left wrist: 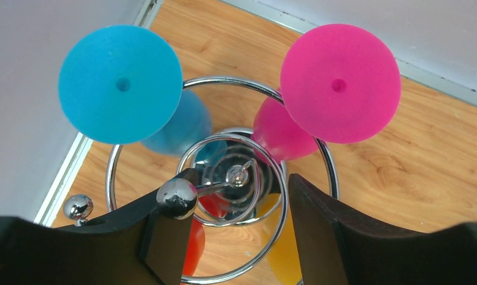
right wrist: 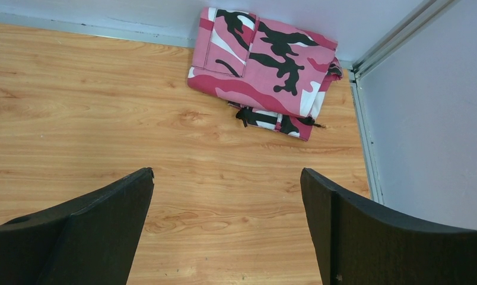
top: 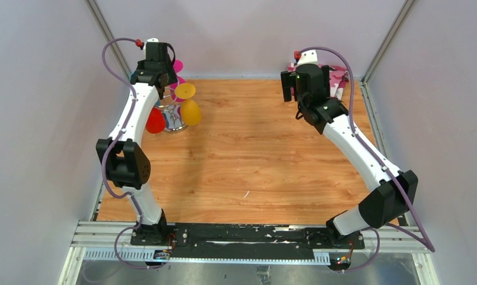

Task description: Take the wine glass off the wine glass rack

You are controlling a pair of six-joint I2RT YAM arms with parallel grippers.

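Four wine glasses (left wrist: 120, 83) on wine glass rack (left wrist: 224, 80) | left gripper (left wrist: 242, 178) jaws apart over it, right gripper (right wrist: 227, 172) jaws apart | risk: you clamp wire ball tip (left wrist: 177, 198), rack tips.

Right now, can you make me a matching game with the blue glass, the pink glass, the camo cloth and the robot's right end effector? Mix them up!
Things:
1. blue glass
2. pink glass
3. camo cloth
4. right end effector

Places or states:
a. folded in the far right corner
b. open, holding nothing
c. hanging upside down, left side of the left wrist view
d. hanging upside down, right side of that view

Pairs: 1-c, 2-d, 3-a, 4-b
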